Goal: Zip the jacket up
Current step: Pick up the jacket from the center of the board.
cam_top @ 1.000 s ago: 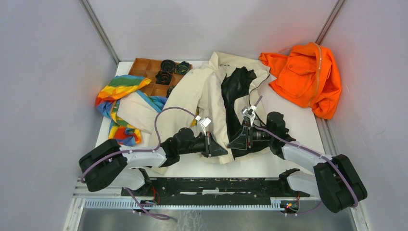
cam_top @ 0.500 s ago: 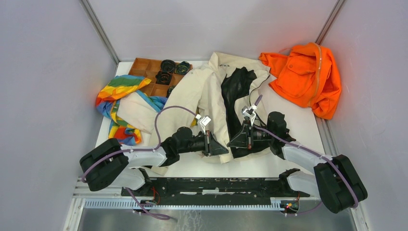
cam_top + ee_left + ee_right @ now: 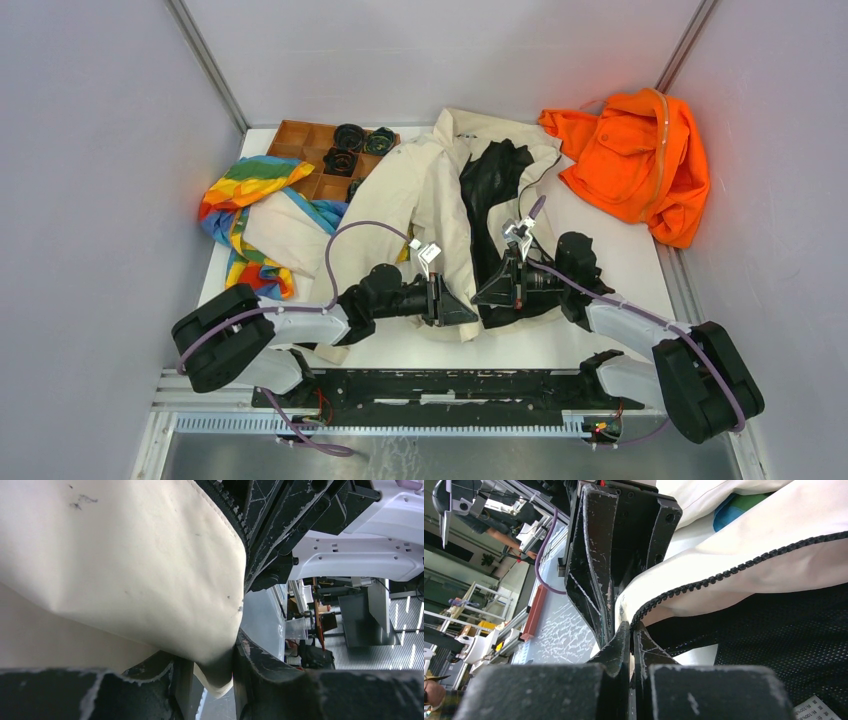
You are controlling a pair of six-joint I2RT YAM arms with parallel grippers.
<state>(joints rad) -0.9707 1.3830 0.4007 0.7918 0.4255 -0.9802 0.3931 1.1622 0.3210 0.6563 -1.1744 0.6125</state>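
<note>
Cream fabric, black mesh lining: the jacket (image 3: pixel 440 190) lies open and rumpled across the middle of the white table (image 3: pixel 620 265), collar toward the far edge, hem toward the arm bases. Its lining (image 3: pixel 495 185) shows where the right-hand front panel is folded back. Front not joined; zipping not yet begun.

Zipper teeth (image 3: pixel 734 572) are dark and run along the cream front edge, down into the right gripper (image 3: pixel 630 630). That gripper is clamped tight on the bottom end of this edge, at the jacket's hem.

Left gripper (image 3: pixel 212 670): fingers parted, with the lower corner of the other cream panel hanging between them. It does not look pinched. Zipper tape is seen on that panel's upper edge in the left wrist view.

Handling, my judgement: light, limp cloth that will sag and fold wherever unsupported, and slide easily on the table. Only the zipper tape has some stiffness. Best hold is low on each front edge, right at the tape ends, so that both halves can be brought together. Slider and pull: not visible, cannot say where they sit.

Around the jacket:
- orange garment (image 3: pixel 630 160), just beside its far right shoulder
- rainbow-striped cloth (image 3: pixel 245 215), against its left sleeve
- brown tray (image 3: pixel 300 145) with dark round parts, beyond its left shoulder
</note>
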